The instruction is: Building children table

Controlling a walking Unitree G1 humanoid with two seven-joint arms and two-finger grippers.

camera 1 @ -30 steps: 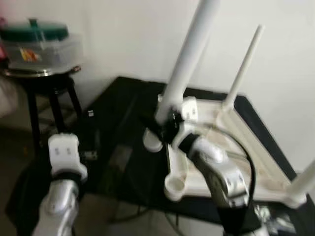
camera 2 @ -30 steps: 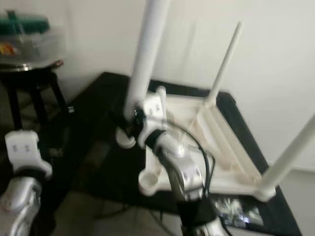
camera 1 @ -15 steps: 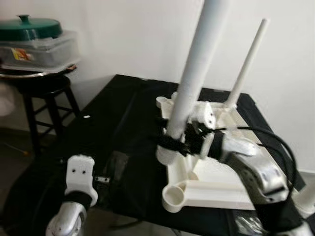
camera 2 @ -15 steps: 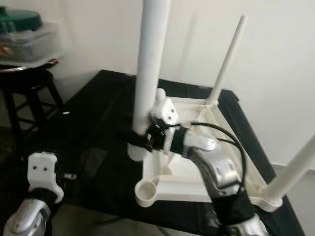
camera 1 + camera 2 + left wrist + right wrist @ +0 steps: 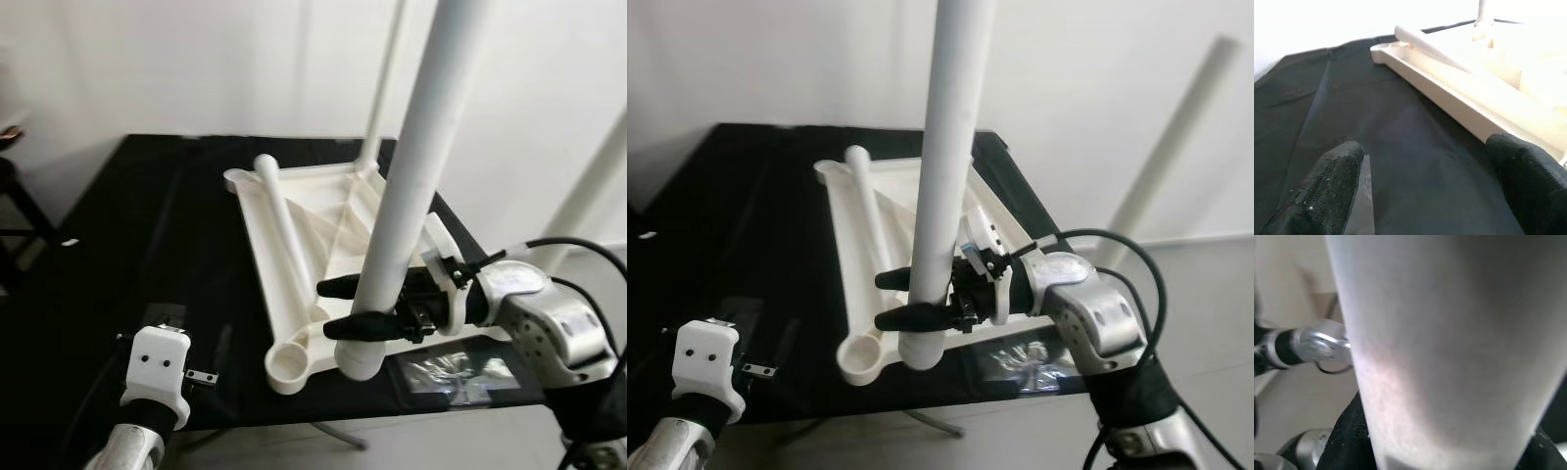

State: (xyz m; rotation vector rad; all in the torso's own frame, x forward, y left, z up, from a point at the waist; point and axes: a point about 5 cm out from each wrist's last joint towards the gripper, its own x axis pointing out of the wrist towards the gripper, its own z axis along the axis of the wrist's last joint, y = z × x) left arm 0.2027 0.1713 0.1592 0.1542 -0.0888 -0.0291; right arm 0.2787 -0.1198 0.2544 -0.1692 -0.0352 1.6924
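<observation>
Smooth white cylindrical table leg (image 5: pixel 416 166) stands near-upright, clamped near its lower end by the right gripper (image 5: pixel 355 305) above the upturned cream tabletop's (image 5: pixel 294 220) near edge; left gripper (image 5: pixel 1425 188) gapes open.

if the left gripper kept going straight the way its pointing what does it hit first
Probably the near side rail of the upturned white table frame. The left gripper, fingers open, points low across the black cloth toward it. Depth is hard to judge, so it might graze the cloth first.

white table leg (image 5: pixel 411 186), cream tabletop (image 5: pixel 323 220), black cloth (image 5: pixel 147 225).
</observation>
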